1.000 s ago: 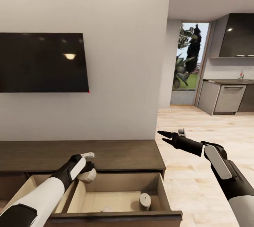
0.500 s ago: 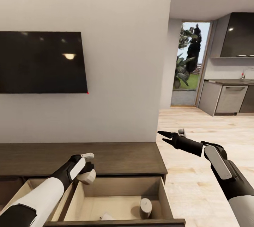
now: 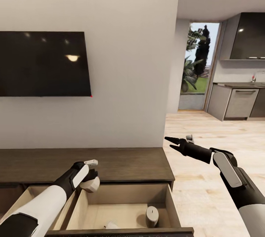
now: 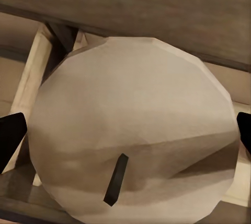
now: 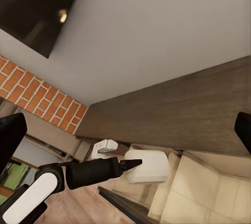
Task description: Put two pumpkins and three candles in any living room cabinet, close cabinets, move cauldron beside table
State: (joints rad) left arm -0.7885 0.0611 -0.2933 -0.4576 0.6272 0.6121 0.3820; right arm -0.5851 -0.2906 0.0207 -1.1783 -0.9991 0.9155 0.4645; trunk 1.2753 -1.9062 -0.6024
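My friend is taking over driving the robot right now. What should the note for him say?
Left claw: shut on a candle, held over the open drawer of the cabinet.
Right claw: empty, open, out over the floor.
Done: one candle stands in the drawer; a pale thing lies beside it, unclear what.
Left: drop this candle in, shut the drawer. Pumpkins and cauldron not seen here.
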